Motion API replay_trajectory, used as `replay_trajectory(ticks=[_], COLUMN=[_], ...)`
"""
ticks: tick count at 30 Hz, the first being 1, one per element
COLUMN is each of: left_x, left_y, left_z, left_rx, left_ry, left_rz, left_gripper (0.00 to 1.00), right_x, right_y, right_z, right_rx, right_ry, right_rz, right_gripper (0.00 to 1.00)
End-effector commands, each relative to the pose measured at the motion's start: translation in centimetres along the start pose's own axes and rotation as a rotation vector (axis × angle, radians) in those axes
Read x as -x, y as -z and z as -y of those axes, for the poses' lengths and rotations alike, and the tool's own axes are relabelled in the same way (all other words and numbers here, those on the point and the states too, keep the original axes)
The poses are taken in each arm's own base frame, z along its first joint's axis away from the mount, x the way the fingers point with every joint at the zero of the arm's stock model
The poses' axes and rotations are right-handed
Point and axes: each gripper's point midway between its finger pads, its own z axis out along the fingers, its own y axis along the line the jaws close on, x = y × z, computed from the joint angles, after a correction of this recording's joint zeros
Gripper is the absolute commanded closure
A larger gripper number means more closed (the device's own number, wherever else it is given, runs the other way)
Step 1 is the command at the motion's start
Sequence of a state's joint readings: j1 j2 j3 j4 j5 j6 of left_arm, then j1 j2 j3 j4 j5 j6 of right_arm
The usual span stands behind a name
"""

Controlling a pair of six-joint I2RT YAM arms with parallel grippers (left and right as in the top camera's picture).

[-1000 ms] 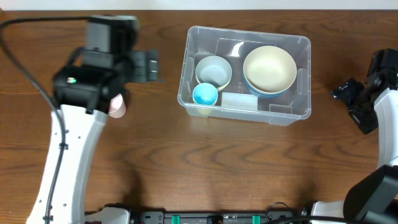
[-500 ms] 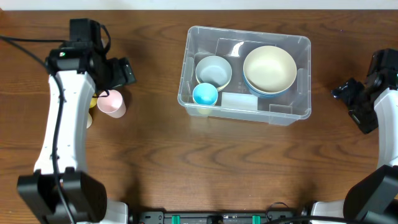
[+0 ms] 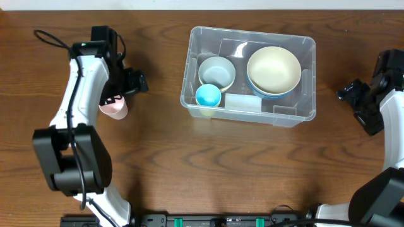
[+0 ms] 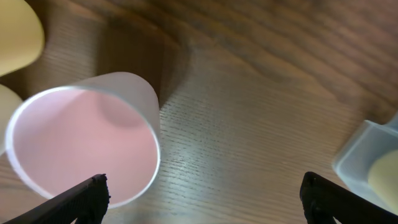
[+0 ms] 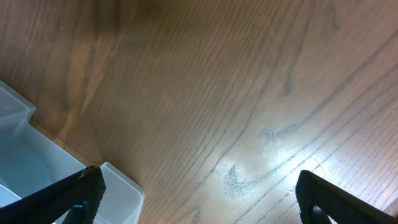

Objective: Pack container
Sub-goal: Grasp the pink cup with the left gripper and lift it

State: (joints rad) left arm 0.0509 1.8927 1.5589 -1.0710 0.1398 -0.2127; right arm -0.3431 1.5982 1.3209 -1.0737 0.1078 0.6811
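Note:
The clear plastic container [image 3: 297, 44] stands at the table's back centre. Inside are a cream bowl stacked in a light blue bowl [image 3: 273, 69], a pale blue bowl [image 3: 216, 70], a small blue cup [image 3: 207, 96] and a whitish label [image 3: 243, 102]. A pink cup [image 3: 115, 108] stands upright left of the container, also in the left wrist view [image 4: 84, 143]. My left gripper [image 3: 132, 82] is open and empty just above and right of the pink cup; its fingertips [image 4: 202, 196] straddle the cup's rim and bare wood. My right gripper [image 3: 353, 94] is open and empty right of the container.
Yellow cups [image 4: 15, 37] stand left of the pink cup, mostly hidden by the left arm in the overhead view. A corner of the container [image 5: 37, 162] shows in the right wrist view and at the left wrist view's right edge [image 4: 373, 162]. The table is dark wood.
My left arm has moved slightly toward the front of the table and come lower, bringing its gripper down beside the pink cup. The right arm has not moved.

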Motion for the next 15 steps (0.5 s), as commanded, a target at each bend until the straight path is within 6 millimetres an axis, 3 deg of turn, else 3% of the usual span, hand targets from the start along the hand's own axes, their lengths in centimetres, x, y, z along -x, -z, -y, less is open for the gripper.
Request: replay_trajectory(ticks=[1,15], left_x=[-0.3,-0.1], left_y=[-1.2,-5.9], left_z=[-0.1,-0.5], left_rx=[0.002,0.032], left_ry=[0.014,0.02], left_rz=[-0.037,-0.116], left_gripper=[0.02,0.02], right_x=[0.1,0.1], right_y=[-0.1,-0.1], right_z=[0.2,0.2], right_rx=[-0.008,-0.008], right_ry=[-0.016,-0.016], right_rz=[0.003,0.003], right_gripper=[0.01,0.01])
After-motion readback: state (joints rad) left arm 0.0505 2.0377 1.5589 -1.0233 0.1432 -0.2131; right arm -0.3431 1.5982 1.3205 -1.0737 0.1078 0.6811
